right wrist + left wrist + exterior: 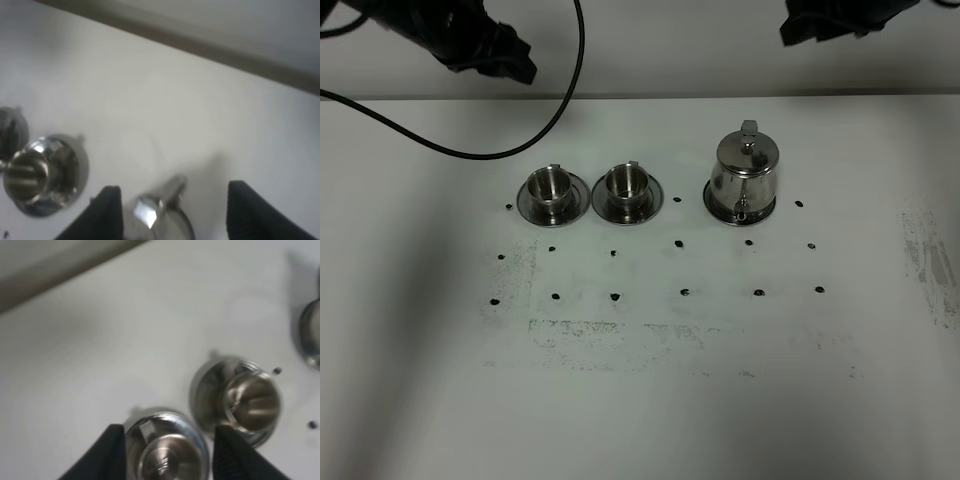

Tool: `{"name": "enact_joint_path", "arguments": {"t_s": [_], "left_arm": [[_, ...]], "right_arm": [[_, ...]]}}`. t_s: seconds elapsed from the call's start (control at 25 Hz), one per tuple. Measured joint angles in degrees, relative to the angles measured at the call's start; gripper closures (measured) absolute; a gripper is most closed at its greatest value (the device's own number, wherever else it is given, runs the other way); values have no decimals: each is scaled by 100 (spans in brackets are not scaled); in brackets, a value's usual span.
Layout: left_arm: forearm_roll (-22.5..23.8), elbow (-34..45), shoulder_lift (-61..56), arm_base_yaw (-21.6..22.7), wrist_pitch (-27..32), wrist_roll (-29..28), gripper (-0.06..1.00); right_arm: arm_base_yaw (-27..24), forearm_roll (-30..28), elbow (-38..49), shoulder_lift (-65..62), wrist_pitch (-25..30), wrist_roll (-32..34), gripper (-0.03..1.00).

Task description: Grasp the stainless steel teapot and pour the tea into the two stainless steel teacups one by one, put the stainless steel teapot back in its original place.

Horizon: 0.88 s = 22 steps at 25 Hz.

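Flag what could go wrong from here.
The right gripper hangs open above the top of the teapot; closing on the knob instead of the handle might leave the pot behind. The left teacup and right teacup stand with saucers crowded together, so a pour could splash the wrong one. The left gripper, open near them, may obstruct the teapot.
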Motion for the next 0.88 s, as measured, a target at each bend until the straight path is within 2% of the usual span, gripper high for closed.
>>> {"name": "enact_joint_path", "arguments": {"t_s": [0.16, 0.32, 0.56, 0.68, 0.76, 0.88], "left_arm": [[-64, 825, -1169, -18, -169, 129, 64], [-69, 2463, -2435, -13, -953, 311, 66], [-27, 5338, -4603, 24, -2547, 484, 66], [-22, 6497, -5858, 24, -3047, 432, 66], [141, 7103, -6646, 24, -3098, 271, 66], [862, 7677, -7675, 24, -2880, -424, 66]], "right_arm": [[0, -413, 803, -1155, 67, 68, 48], [0, -394, 1971, -2009, -159, -20, 48], [6, -172, 3770, -3213, -1368, -422, 48], [33, -85, 4372, -3678, -2086, -666, 48], [102, -97, 4534, -3769, -2280, -712, 48], [333, -236, 4580, -3673, -2379, -621, 48]]}}
